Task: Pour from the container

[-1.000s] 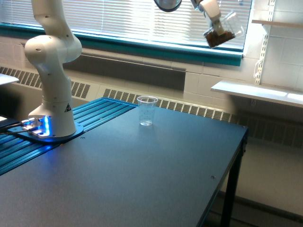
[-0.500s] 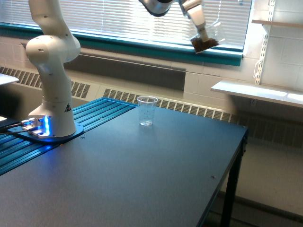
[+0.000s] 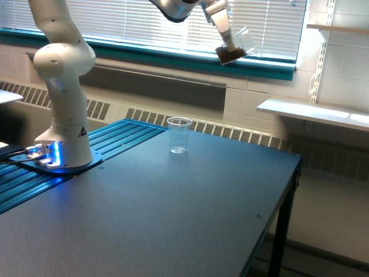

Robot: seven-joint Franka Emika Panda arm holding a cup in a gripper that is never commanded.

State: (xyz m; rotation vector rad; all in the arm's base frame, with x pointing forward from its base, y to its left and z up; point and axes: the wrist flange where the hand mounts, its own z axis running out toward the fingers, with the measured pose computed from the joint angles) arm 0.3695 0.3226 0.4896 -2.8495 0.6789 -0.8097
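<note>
Looks like a robotics lab or test room in an institutional building. Shown by a white jointed robot arm [image 3: 60, 75] bolted at the left of the frame onto a dark blue-grey worktable [image 3: 173, 213] with ribbed blue aluminium rails [image 3: 115, 138] and a blue-lit base. Backed across the top of the frame by white horizontal window blinds [image 3: 127, 23] over a teal sill [image 3: 173, 55], a long slotted radiator grille [image 3: 230, 133] along a pale tiled wall, and white bracket-mounted wall shelves [image 3: 314, 112] at right.
</note>
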